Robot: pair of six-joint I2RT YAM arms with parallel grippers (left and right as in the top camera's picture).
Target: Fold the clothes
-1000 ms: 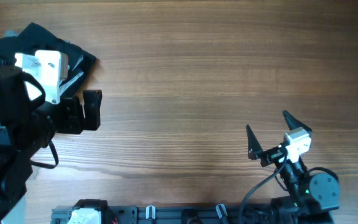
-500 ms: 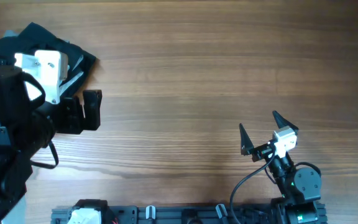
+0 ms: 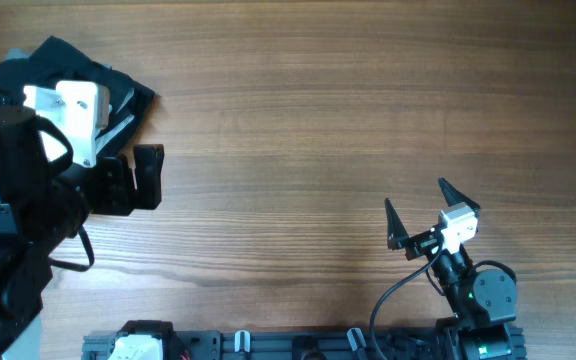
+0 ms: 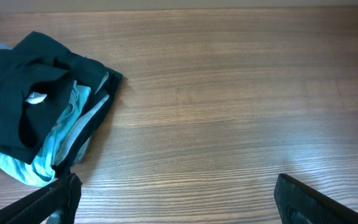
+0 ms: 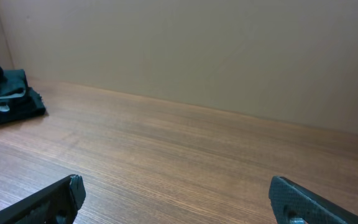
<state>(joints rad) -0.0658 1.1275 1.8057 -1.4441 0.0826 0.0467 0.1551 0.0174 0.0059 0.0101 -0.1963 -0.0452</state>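
Overhead: one clothes pile (image 3: pixel 63 55) is sitting upper left on the table (image 3: pixel 318 100). The right gripper (image 3: pixel 416 195) is hanging lower right, spread wide, gripping nothing.

Left wrist: the left gripper (image 4: pixel 178 183) is gaping wide too, empty, with the clothes pile upper left.

Right wrist: that single clothes pile is peeking in at the left edge.

No text, brand, number or sign can be read in any of the views. A small white tag (image 4: pixel 36 97) lies on the dark clothes (image 4: pixel 11 124), but it is too small to show any writing.
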